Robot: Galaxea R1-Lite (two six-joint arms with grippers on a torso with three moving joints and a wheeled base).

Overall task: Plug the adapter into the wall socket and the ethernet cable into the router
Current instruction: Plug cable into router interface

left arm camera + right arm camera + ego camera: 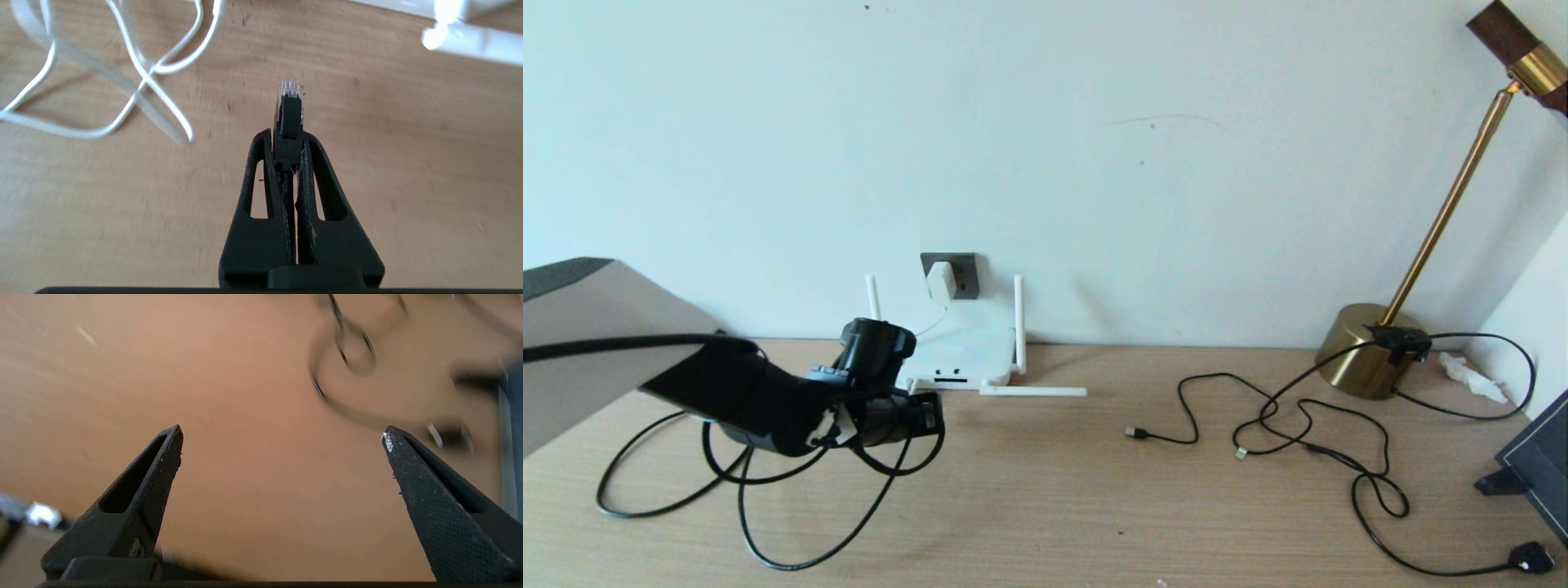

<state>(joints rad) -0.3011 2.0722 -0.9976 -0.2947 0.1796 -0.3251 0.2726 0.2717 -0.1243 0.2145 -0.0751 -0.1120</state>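
Observation:
The white adapter [940, 282] sits in the dark grey wall socket [965, 273] on the wall, its thin white cord [143, 77] trailing down over the table. The white router [964, 355] stands just below, with one antenna [1033, 392] lying flat. My left gripper [925, 418] hovers low in front of the router, a little to the left. It is shut on the ethernet cable's connector [289, 118], whose clear tip sticks out past the fingertips. The black ethernet cable [768, 490] loops over the table behind it. My right gripper [282, 435] is open over bare wood, holding nothing.
A brass lamp [1372, 351] stands at the back right, with thin black cables [1307, 425] sprawling from it to a black plug [1531, 558]. A dark framed panel [1539, 474] leans at the right edge. Part of my left arm shows at the far left.

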